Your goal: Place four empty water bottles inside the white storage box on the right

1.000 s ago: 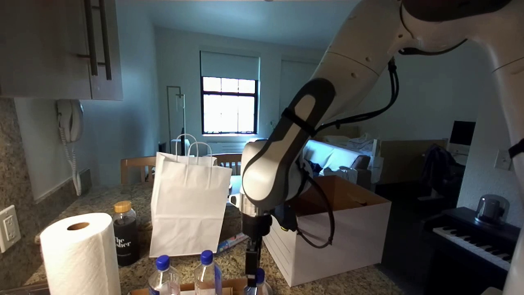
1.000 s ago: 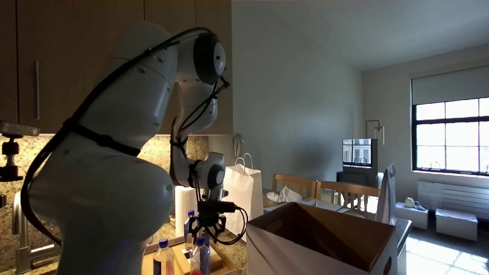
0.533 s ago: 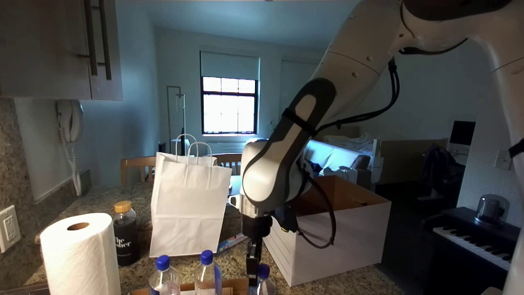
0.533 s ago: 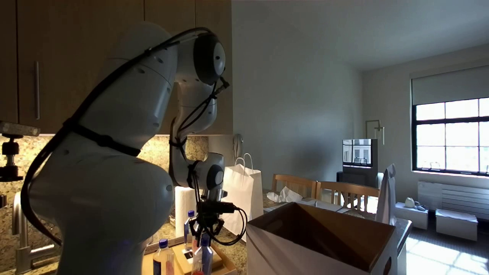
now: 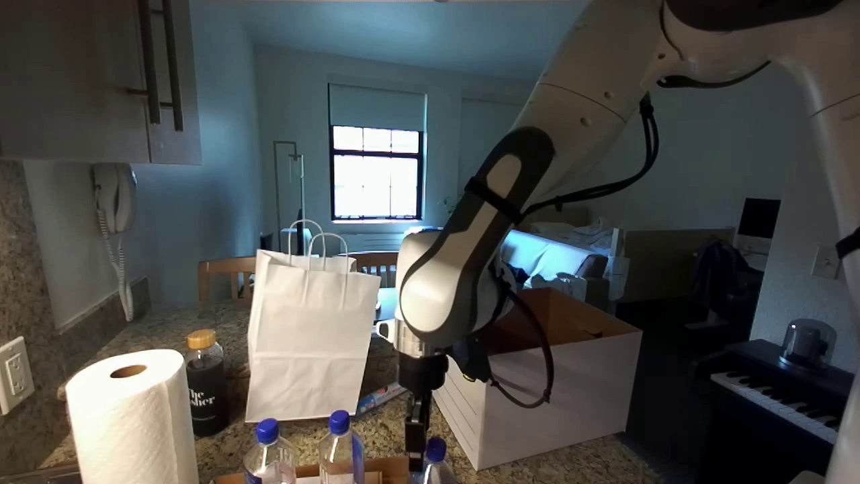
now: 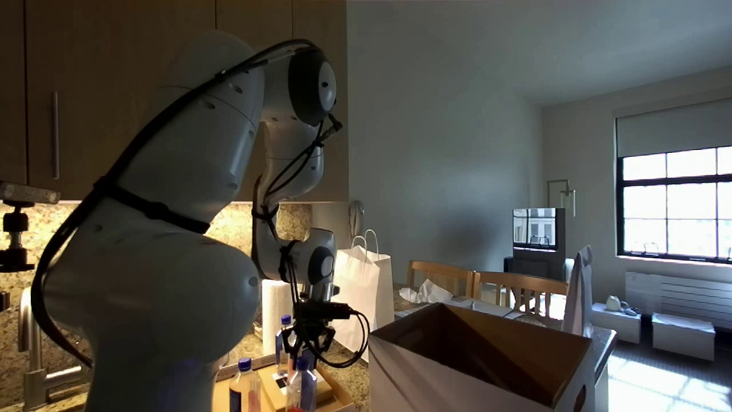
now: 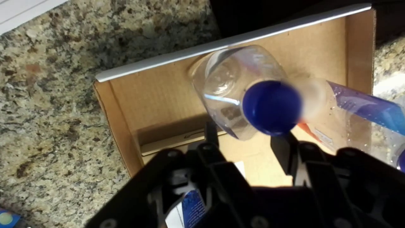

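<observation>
A blue-capped clear plastic bottle (image 5: 438,469) has shifted slightly beside the black two-fingered gripper (image 5: 416,462) since a second ago.
In an exterior view, it sits between two similar bottles (image 5: 340,456) and the large white rectangular cardboard box (image 5: 591,386). In an exterior view, the gripper hangs by the top of the bottle. In the wrist view, the bottle is inside a shallow brown cardboard tray (image 7: 152,98); the fingers (image 7: 282,155) stand partly apart, contact unclear.

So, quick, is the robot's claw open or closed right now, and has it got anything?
Gripper: open, jaws apart, nothing gripped; a blue-capped water bottle is right by them, though whether they touch it can't be told.
</observation>
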Robot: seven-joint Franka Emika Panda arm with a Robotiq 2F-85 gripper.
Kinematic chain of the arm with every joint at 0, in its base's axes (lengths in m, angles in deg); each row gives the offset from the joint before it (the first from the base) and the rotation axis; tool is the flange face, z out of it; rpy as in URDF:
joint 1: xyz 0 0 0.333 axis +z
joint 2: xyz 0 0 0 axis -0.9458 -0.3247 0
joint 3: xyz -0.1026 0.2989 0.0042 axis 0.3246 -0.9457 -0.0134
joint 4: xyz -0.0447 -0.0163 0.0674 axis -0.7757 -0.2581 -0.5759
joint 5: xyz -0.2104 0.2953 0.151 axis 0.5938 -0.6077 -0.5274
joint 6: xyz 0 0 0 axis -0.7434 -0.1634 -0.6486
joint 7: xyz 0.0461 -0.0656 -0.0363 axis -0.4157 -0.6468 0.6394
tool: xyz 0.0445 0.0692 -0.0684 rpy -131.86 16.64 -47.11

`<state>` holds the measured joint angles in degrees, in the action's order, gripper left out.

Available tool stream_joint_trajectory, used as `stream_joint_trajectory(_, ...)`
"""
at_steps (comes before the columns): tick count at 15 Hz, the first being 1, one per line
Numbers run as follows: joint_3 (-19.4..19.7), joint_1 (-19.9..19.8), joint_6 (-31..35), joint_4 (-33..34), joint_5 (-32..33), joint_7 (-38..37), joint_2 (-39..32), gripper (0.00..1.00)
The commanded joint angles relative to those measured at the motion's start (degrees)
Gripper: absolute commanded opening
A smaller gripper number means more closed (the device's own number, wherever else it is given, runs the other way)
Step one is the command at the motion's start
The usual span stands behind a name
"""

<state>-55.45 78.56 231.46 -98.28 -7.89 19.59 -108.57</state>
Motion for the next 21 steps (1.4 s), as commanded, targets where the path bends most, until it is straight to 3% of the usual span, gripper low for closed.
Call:
stream_joint_trajectory(1, -1.0, -0.6, 2.6, -3.2, -0.8, -0.7, 2.2, 0.8)
stream_joint_trajectory(4, -1.2, -0.9, 3.4, -4.0, -1.1, -0.7, 2.5, 0.98)
stream_joint_trajectory(6, -1.3, -1.0, 4.0, -4.3, -1.1, -0.6, 2.5, 1.0)
stream_joint_trajectory(7, -1.4, -0.9, 4.0, -4.3, -1.0, -0.6, 2.4, 0.69)
stream_joint_trajectory(9, -2.0, -1.5, 4.1, -4.9, -1.8, -0.1, 2.9, 0.73)
stream_joint_trajectory(15, -2.7, -1.8, 5.0, -7.0, -2.8, -0.3, 5.1, 0.33)
stream_joint_trajectory(18, -1.7, -0.1, 5.0, -8.3, -1.0, -2.3, 7.6, 0.15)
stream_joint_trajectory(19, -1.3, 0.5, 4.7, -8.4, -0.3, -3.0, 8.4, 0.11)
stream_joint_trajectory(21, -1.0, 1.5, 4.4, -9.0, 0.5, -4.0, 10.3, 0.14)
